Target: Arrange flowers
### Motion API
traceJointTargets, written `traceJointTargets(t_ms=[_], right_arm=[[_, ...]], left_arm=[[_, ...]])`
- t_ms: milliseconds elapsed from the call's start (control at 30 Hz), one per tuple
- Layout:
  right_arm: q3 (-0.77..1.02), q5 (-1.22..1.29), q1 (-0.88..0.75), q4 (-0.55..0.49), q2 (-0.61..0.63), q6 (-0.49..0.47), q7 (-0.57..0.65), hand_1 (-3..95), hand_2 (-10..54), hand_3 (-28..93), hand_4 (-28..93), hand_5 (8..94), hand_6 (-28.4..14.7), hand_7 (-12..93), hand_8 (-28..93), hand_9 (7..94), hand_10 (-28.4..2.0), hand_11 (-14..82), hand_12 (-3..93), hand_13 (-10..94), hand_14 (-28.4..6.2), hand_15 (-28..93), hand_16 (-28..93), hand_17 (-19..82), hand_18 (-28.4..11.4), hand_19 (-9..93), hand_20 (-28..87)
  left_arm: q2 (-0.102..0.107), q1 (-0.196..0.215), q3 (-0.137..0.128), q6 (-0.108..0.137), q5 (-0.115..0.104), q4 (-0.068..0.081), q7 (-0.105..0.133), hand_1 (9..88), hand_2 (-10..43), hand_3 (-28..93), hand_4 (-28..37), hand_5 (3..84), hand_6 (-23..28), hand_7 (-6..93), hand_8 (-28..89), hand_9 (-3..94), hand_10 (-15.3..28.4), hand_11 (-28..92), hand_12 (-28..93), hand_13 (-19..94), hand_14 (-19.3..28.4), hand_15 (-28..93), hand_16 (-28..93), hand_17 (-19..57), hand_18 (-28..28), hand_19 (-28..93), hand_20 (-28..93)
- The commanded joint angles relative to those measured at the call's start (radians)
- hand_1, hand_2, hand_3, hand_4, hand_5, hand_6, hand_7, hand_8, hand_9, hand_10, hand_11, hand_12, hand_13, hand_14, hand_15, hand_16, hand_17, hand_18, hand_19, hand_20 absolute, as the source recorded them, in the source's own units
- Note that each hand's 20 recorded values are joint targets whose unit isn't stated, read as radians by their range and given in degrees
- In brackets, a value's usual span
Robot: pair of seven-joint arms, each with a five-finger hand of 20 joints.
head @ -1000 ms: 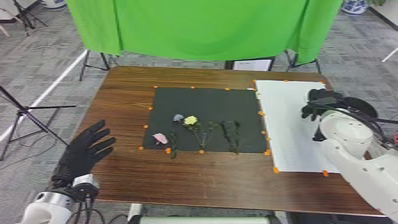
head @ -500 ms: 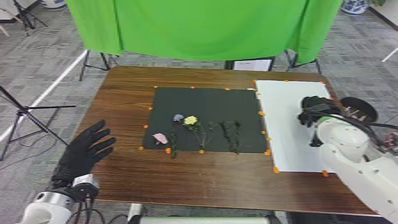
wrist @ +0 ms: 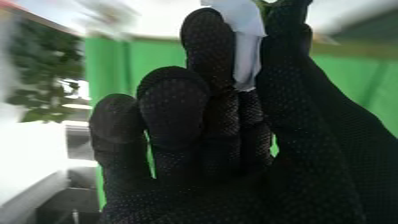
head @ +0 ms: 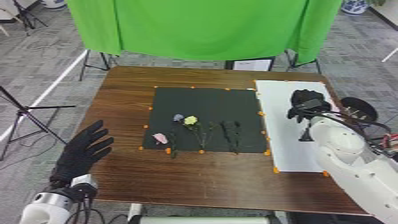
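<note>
Loose flowers are lying on the dark mat (head: 209,102), awaiting arranging.
Left hand (head: 78,154) is hanging open, empty; pink flower (head: 160,138), blue flower (head: 178,118), yellow flower (head: 191,120), dark stems (head: 236,132) are lying mid-surface, probably weighing little, petals likely bruising easily, stems bending, calling for light mid-stem holds; right hand (head: 308,103), nearly closed, is pinching a thin pale piece (wrist: 247,55).

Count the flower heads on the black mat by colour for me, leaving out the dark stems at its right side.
Pink flower head: 1
Yellow flower head: 1
Blue-violet flower head: 1
Total on the black mat: 3
</note>
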Motion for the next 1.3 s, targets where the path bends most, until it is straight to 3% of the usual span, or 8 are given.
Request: traceJointTargets(t_ms=[33,500,733,833,1100,1300], right_arm=[[-0.096,0.028,0.116,-0.138,-0.112,0.023,-0.128,47.4,-9.5,86,-28,69.9,3.1,48,0,88.9,-4.4,17.4,49.3,76,-3.9,66,33,35,-20.0,88,54],[-0.252,0.036,0.188,-0.114,-0.230,-0.089,-0.190,45.2,-9.5,86,-28,68.6,3.1,48,4,88.6,-4.9,16.8,50.1,76,-4.0,67,34,35,-19.9,88,54],[-0.288,0.013,0.191,-0.067,-0.290,-0.082,-0.186,44.8,-9.5,86,-28,68.9,3.3,48,4,88.7,-5.1,16.7,49.8,76,-4.1,67,33,35,-19.9,88,54],[-0.294,0.014,0.192,-0.054,-0.307,-0.073,-0.178,44.7,-9.5,86,-28,69.1,3.3,48,4,88.9,-5.0,16.8,49.5,76,-4.1,67,33,35,-19.8,88,54],[-0.306,0.001,0.189,-0.041,-0.327,-0.062,-0.150,43.9,-9.5,86,-28,69.3,3.1,47,4,88.7,-5.5,17.5,49.4,76,-4.1,67,33,35,-20.0,88,54],[-0.306,-0.011,0.193,-0.024,-0.330,-0.059,-0.133,40.2,-9.5,83,-28,64.8,2.1,47,4,83.4,-6.1,21.1,46.2,73,-4.3,67,34,33,-19.5,88,55]], left_arm=[[-0.013,0.000,0.011,-0.001,0.001,-0.004,-0.011,25.5,-0.9,70,-26.6,27.0,3.6,20.7,-11,23.3,11.9,21,18,19,16.7,33,0,-9.6,23.3,41,8],[-0.001,-0.003,0.018,0.003,-0.004,-0.002,-0.009,25.5,-1.2,71,-27.0,26.6,2.9,22.2,-11,23.5,11.3,22,18,20,16.3,33,0,-9.4,23.1,41,8],[-0.004,-0.015,0.026,-0.004,-0.001,0.004,-0.017,25.1,-1.5,71,-27.6,26.3,2.5,23.4,-12,23.7,11.1,22,18,20,15.9,33,0,-9.3,23.1,41,8],[0.006,-0.021,0.034,-0.005,-0.007,0.008,-0.013,25.1,-1.5,72,-27.8,26.2,2.4,23.7,-12,23.6,11.0,22,18,20,15.8,33,0,-9.3,23.1,41,8],[0.011,-0.025,0.035,-0.008,-0.006,0.010,-0.019,24.9,-1.9,72,-28.2,26.0,2.1,25.1,-13,24.0,10.5,23,18,20,15.5,33,0,-9.3,23.1,41,8],[0.012,-0.026,0.036,-0.009,-0.007,0.011,-0.019,24.9,-1.9,72,-28.2,26.0,2.0,25.7,-14,24.0,10.4,23,17,20,15.4,33,0,-9.2,23.1,41,8]])
